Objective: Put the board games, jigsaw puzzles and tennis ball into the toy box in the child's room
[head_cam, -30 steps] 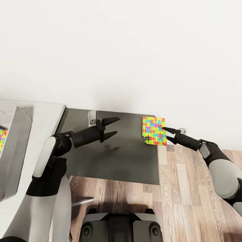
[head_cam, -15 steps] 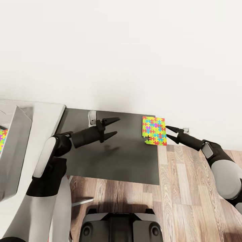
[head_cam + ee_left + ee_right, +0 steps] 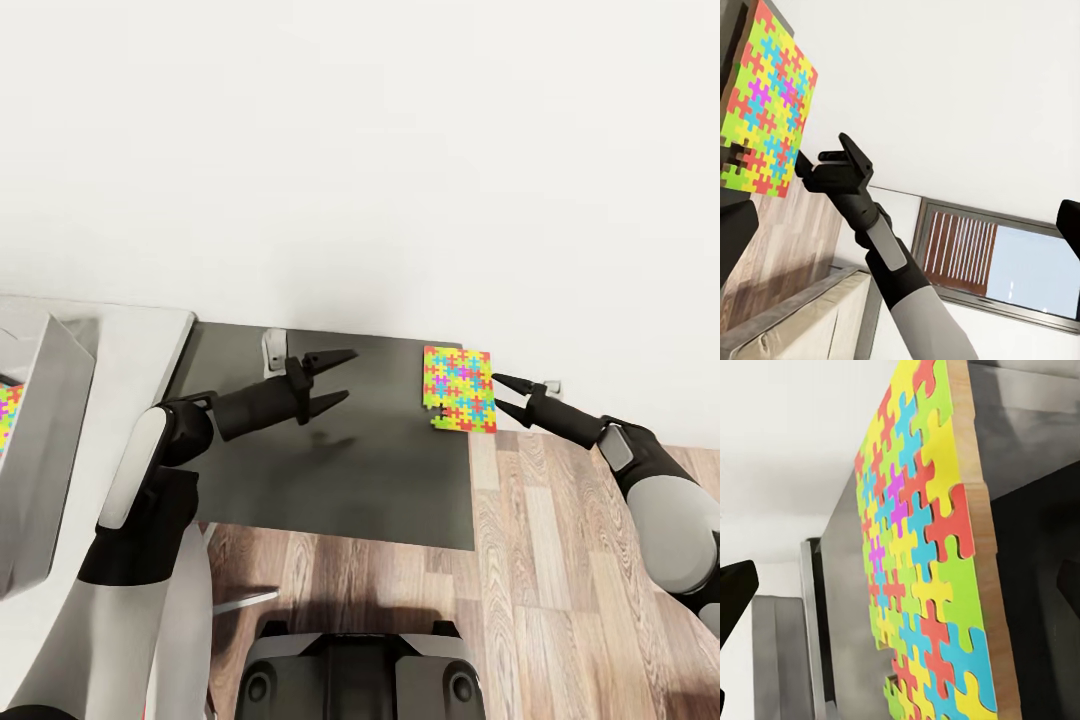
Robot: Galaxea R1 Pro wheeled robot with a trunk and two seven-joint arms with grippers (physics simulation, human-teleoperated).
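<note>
A: Where does the puzzle (image 3: 459,389) lie?
B: Flat on the dark worktop (image 3: 330,470), at its far right corner, the puzzle's right part jutting out past the worktop's edge. A second puzzle (image 3: 8,415) shows at the head view's left margin, beside a grey box (image 3: 40,440).

A: What state is the right tool (image 3: 505,397) in?
B: Open and empty, its two fingers spread just off the puzzle's right edge, over the wood floor (image 3: 560,590).

A: And the left tool (image 3: 338,377)?
B: Also open and empty, held above the worktop's middle, well apart from the puzzle.
</note>
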